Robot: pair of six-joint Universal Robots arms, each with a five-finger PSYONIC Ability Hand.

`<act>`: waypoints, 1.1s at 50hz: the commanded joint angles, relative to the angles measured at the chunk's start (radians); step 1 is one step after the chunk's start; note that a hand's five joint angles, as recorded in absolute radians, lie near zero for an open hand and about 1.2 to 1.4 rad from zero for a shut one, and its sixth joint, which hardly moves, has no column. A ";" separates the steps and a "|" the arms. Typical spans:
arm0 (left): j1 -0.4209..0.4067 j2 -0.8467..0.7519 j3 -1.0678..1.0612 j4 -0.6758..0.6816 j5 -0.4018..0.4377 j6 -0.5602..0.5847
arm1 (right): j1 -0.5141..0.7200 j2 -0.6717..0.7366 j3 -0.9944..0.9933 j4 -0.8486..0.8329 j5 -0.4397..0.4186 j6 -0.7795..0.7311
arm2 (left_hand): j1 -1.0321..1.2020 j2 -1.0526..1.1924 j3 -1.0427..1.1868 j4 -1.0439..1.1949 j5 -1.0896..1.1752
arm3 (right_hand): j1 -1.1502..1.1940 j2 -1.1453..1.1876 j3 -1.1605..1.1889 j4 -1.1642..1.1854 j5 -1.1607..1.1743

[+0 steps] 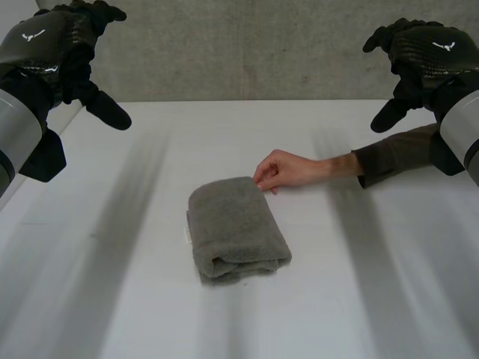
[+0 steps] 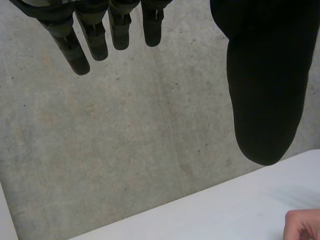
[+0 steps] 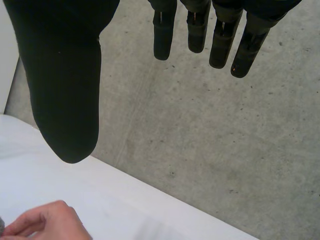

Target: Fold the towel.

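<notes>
My left robot hand (image 1: 52, 45) and my right robot hand (image 1: 426, 52) are both up in the air, one on each side of the bench (image 1: 112, 299). The fingers of each one are straight and spread apart. They hold nothing.

The towel (image 1: 236, 228) lies low down on the bench, in the middle between my two robot hands and well apart from both. It looks folded into a thick little pack already. Its long side runs away from me, leaning a bit to my left at the far end. The open, layered end points toward me.

A person's hand (image 1: 281, 170) touches the far right corner of the towel. The person's forearm (image 1: 389, 153) lies across the bench, just under my right robot hand.

Both robot hands look about as far from the towel. I think the left one has the clear way down to it, because the forearm is in the right one's way.
</notes>
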 commanded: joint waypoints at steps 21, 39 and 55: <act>-0.013 -0.017 -0.011 0.010 0.001 0.009 | -0.013 -0.002 0.001 -0.003 -0.004 -0.060 | 0.000 0.009 0.008 0.009 -0.026 | -0.126 -0.091 -0.063 -0.077 -0.089; -0.011 -0.011 -0.017 0.007 0.046 0.008 | -0.004 -0.025 0.010 0.003 -0.004 -0.062 | 0.000 0.009 0.008 0.009 -0.026 | -0.126 -0.091 -0.063 -0.077 -0.089; -0.008 0.002 -0.016 0.008 0.047 0.009 | -0.013 -0.051 0.008 0.003 -0.004 -0.062 | 0.000 0.009 0.008 0.009 -0.026 | -0.126 -0.091 -0.063 -0.077 -0.089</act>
